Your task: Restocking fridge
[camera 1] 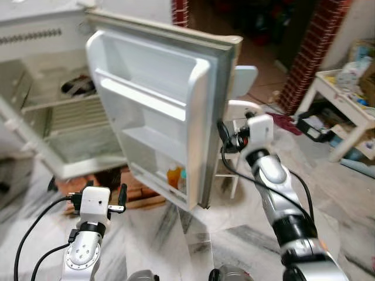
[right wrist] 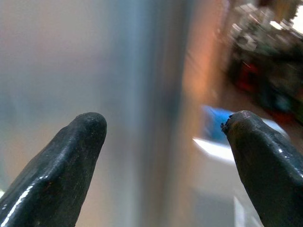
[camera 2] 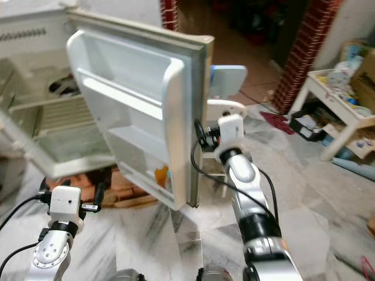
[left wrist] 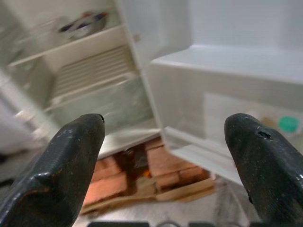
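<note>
Nearest the camera, the left gripper [left wrist: 163, 156] is hovering low over the pale marble-veined floor [camera 1: 193, 234], its two matte black, rounded fingers [left wrist: 61, 165] standing wide apart with nothing between them. It is pointing toward the foot of the fridge [camera 1: 53, 88], where reddish bricks and wooden slats [left wrist: 142, 175] are propping up the cabinet. Neither finger is touching the fridge.

A little farther out, the right gripper [right wrist: 163, 142] is reaching up at the outer face of the fridge door [camera 1: 158, 105], beside its free edge. Its glossy black fingers are also spread open and holding nothing; the brushed, grey metal door skin is showing blurred just ahead of them, and contact cannot be told.

The door is standing swung open, its inner liner moulded in smooth white plastic with a deep upper bin, a rail and a lower shelf. In that lowest shelf an orange bottle [camera 1: 173, 175] and a pale one with a teal cap [camera 1: 182, 181] are sitting side by side, well apart from both grippers.

Beyond, the fridge cavity is showing a ribbed white shelf and a dark bowl-like thing [camera 1: 79, 88] on the level above it. Behind the door a white plastic chair [camera 1: 237, 108] is standing. Farther to the right, a white table [camera 1: 345, 111] loaded with clutter is standing near a red brick pillar [camera 1: 307, 52].
</note>
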Controlling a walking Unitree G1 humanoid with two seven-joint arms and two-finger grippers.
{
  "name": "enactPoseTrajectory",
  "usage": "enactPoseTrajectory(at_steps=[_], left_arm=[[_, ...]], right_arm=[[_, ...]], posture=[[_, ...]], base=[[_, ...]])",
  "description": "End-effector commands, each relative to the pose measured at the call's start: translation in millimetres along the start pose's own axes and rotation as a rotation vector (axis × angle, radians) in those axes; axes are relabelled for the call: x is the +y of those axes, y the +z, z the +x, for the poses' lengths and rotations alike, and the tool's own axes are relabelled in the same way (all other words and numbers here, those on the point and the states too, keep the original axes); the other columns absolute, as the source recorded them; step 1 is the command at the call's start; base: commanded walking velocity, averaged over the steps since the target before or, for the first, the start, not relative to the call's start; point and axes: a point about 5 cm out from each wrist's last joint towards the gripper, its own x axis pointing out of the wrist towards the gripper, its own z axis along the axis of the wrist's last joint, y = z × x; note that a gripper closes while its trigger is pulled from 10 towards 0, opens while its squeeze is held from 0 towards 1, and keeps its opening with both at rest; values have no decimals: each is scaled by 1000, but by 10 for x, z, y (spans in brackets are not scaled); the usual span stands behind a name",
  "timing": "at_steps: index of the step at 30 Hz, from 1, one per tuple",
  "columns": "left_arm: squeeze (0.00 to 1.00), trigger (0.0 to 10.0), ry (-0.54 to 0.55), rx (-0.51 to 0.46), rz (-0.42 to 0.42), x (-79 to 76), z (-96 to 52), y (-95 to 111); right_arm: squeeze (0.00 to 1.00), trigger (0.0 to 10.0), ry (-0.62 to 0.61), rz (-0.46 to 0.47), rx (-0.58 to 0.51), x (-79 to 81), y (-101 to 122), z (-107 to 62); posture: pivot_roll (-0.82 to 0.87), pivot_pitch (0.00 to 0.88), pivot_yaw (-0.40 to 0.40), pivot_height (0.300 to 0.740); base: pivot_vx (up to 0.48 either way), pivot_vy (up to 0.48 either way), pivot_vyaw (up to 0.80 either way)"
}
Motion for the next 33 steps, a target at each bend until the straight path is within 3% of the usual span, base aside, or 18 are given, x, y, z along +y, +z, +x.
enactPoseTrajectory(at_steps=[1,10,15,18,20,23,33], left_arm=[[0,10000,-1,-19,12,24,18,58],[0,10000,-2,-16,-7,-20,27,72],[0,10000,-23,-32,-46,-52,34,92],[0,10000,-19,-30,-41,-49,71,110],[0,10000,-3,-25,-57,-49,104,114],[0,10000,21,-24,-75,-40,144,126],[0,10000,57,-45,-103,-20,287,198]], right_arm=[[0,10000,-25,-22,-33,-18,65,48],[0,10000,-93,-31,-41,-117,45,-9],[0,10000,-69,44,-26,-95,2,-7],[0,10000,41,147,14,87,-53,59],[0,10000,105,149,5,212,-28,122],[0,10000,111,149,1,274,-1,190],[0,10000,135,200,-32,507,75,272]], posture=[[31,2,36,740],[19,12,34,740],[14,10,41,740],[11,6,43,740],[12,0,40,740],[21,0,29,740],[29,0,17,740]], base=[[0,-469,0],[0,-469,0],[0,-242,0],[0,0,0],[0,0,0],[0,0,0],[0,0,800]])
